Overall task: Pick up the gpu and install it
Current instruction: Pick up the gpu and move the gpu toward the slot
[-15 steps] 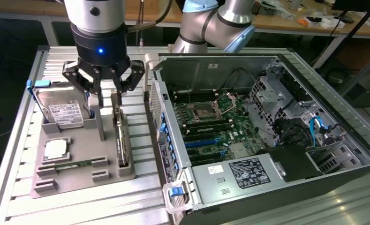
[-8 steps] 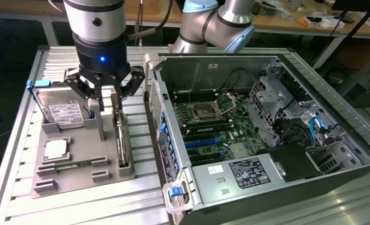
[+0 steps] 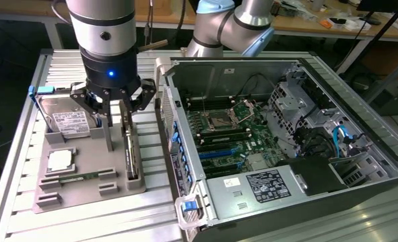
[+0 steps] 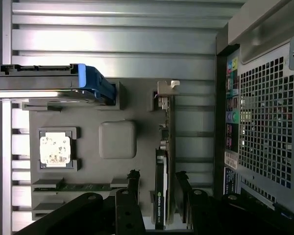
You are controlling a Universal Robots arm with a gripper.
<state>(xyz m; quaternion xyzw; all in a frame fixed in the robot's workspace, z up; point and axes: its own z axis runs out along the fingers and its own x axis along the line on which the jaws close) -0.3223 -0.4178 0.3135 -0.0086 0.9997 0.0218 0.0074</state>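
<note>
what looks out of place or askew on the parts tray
Nothing stands out. The gpu stands on edge in its slot of the grey parts tray, straight, with the open pincer straddling it. The hard drive, processor and memory stick each sit in their own holders, and nothing looks spilled or damaged.

The desk (image 3: 84,227) is ribbed, brushed metal; the grey holder (image 3: 84,194) looks matt plastic. The gpu (image 4: 160,196) has a black plastic shroud.
</note>
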